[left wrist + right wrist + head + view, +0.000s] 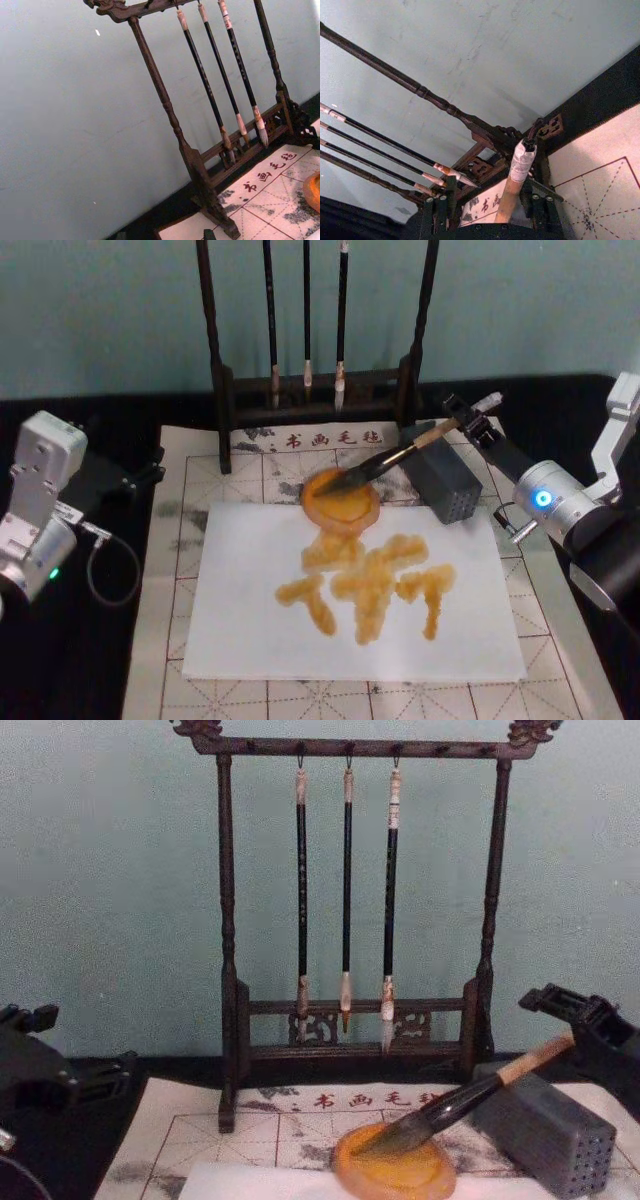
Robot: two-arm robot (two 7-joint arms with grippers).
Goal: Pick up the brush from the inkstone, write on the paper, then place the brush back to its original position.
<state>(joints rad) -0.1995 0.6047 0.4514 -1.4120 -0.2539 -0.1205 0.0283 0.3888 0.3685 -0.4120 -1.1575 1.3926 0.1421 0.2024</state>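
Teal wall; right pincer opens around wooden brush.

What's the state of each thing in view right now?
brush: tilted, tuft on the inkstone, handle in the right claw.
inkstone: on the mat, at the paper's far edge.
paper: flat, marked with orange strokes.
right claw: opening around the brush handle.
left claw: open, at the left.

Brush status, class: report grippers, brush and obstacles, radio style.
Right gripper opening around brush, tip on inkstone. Left gripper parked at the left. Grey block under handle.
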